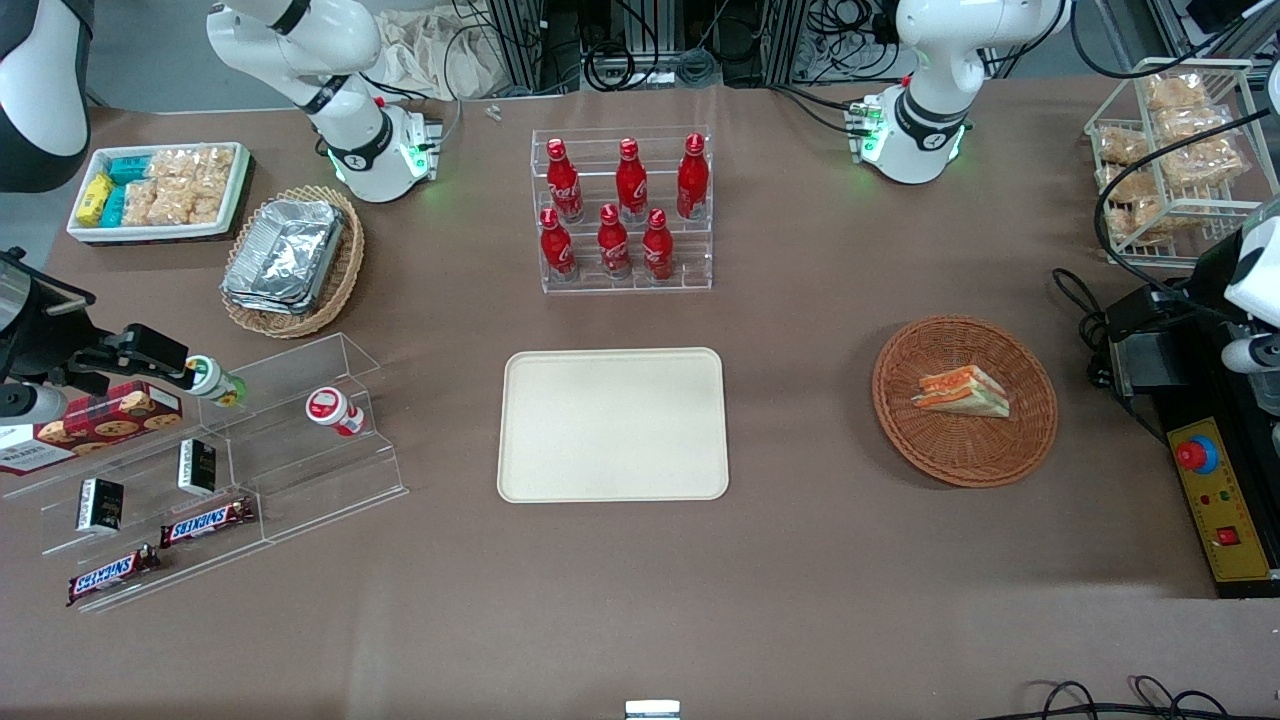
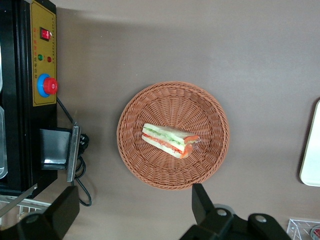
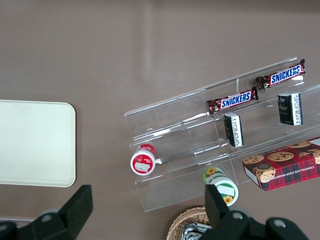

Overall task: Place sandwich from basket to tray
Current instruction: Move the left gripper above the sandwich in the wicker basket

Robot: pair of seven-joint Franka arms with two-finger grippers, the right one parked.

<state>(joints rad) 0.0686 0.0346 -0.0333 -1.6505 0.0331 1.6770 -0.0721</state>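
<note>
The sandwich [image 1: 961, 392] [image 2: 170, 140], a white-bread wedge with orange and green layers, lies on its side near the middle of the round reddish-brown wicker basket [image 1: 1020, 440] [image 2: 200, 172]. The cream tray [image 1: 612, 424] [image 2: 312, 155] lies flat and bare beside the basket, toward the parked arm's end of the table. My gripper [image 2: 132, 207] hangs high above the table, just off the basket's rim on the side farther from the front camera. It is open wide, with nothing between its black fingers [image 2: 202, 202], and is well apart from the sandwich.
A black and yellow control box [image 1: 1220, 500] [image 2: 37, 60] with a red stop button and a black device with cables [image 1: 1150, 345] [image 2: 56, 149] sit beside the basket at the working arm's end. A rack of red bottles [image 1: 622, 212] stands farther back than the tray.
</note>
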